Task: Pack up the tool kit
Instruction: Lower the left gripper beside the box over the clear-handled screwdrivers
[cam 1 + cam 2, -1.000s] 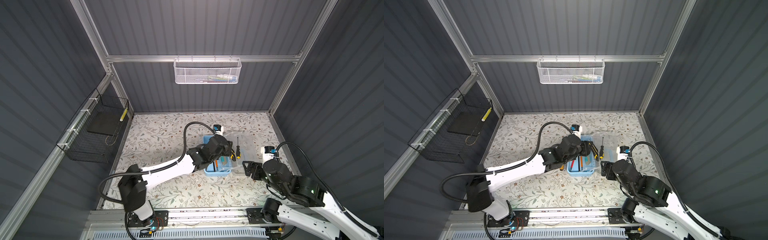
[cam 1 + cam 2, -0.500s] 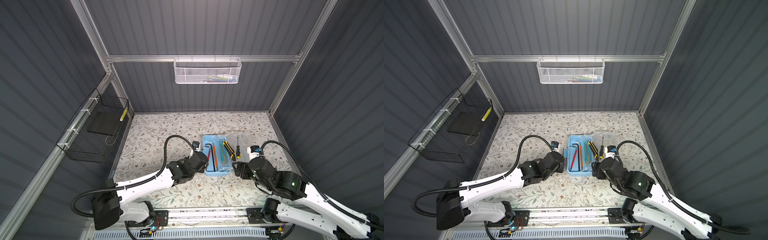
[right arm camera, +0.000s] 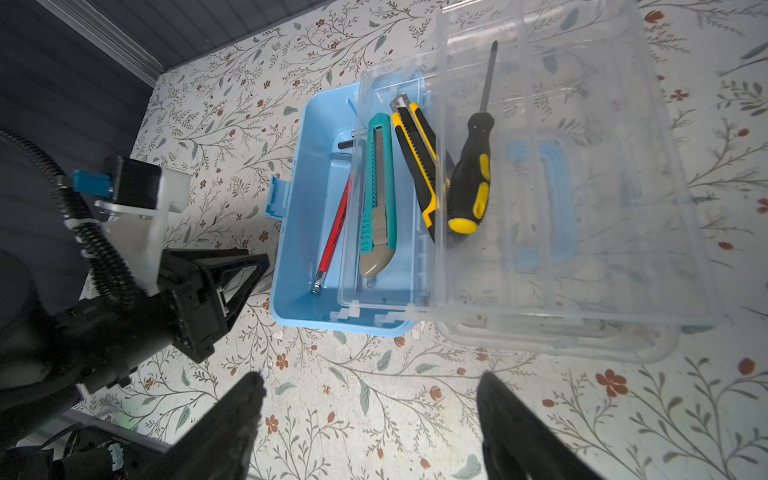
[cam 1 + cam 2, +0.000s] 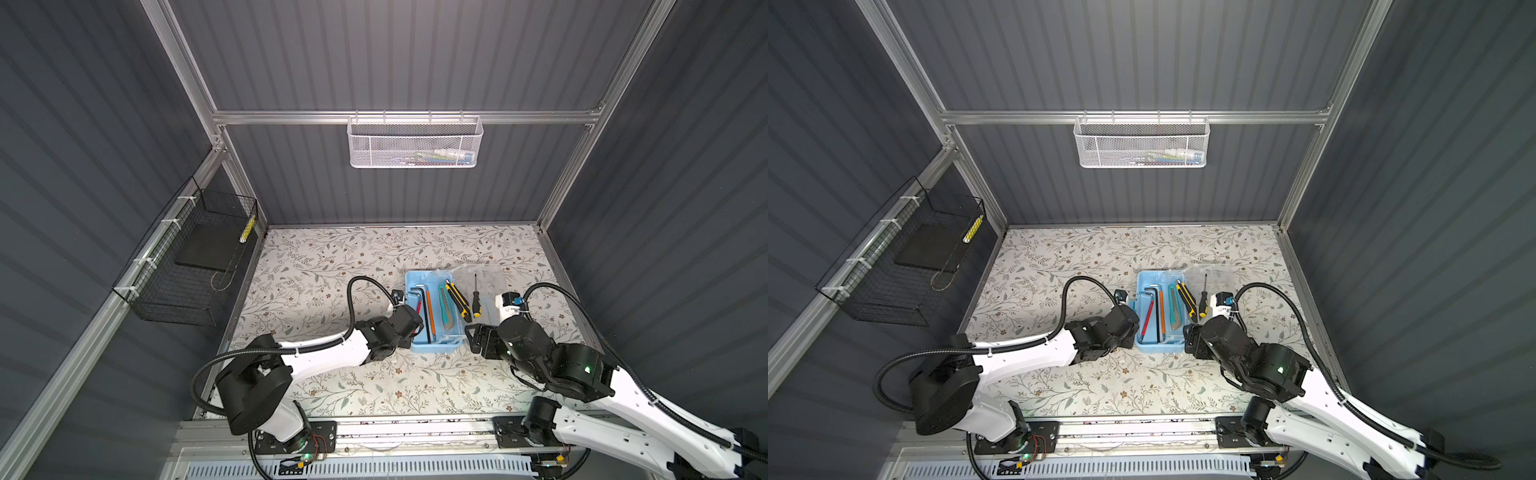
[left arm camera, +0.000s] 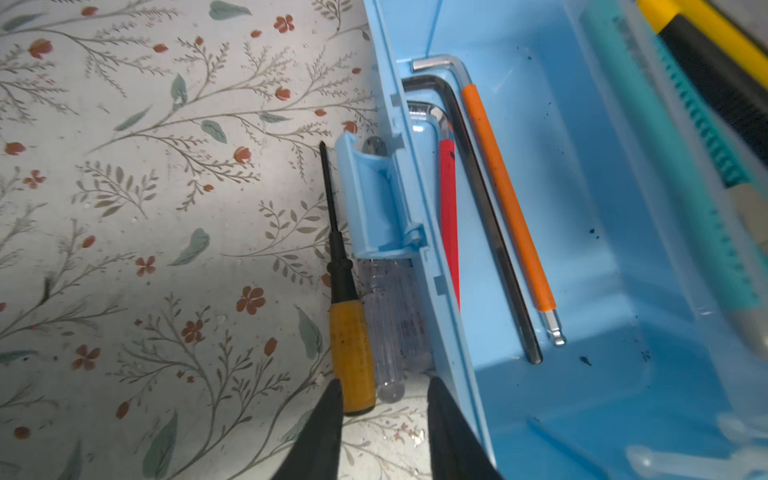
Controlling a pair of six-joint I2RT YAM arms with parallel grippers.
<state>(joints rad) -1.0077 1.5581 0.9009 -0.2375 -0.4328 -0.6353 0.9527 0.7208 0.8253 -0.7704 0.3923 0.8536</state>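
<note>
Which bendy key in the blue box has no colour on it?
The plain black hex key, lying between the red-sleeved hex key and the orange-sleeved hex key.

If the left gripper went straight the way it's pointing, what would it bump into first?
Probably the clear-handled screwdriver beside the blue box: its end lies right ahead of the left gripper, between the open jaws. Height above the table is unclear.

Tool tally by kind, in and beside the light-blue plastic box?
L-shaped metal hex keys: 3 (red-sleeved, plain black, orange-sleeved)
Screwdrivers: 3 (black-and-yellow grip, amber handle, clear handle)
Snap-off utility knives: 2 (teal plastic, yellow-and-black)
Total: 8
</note>
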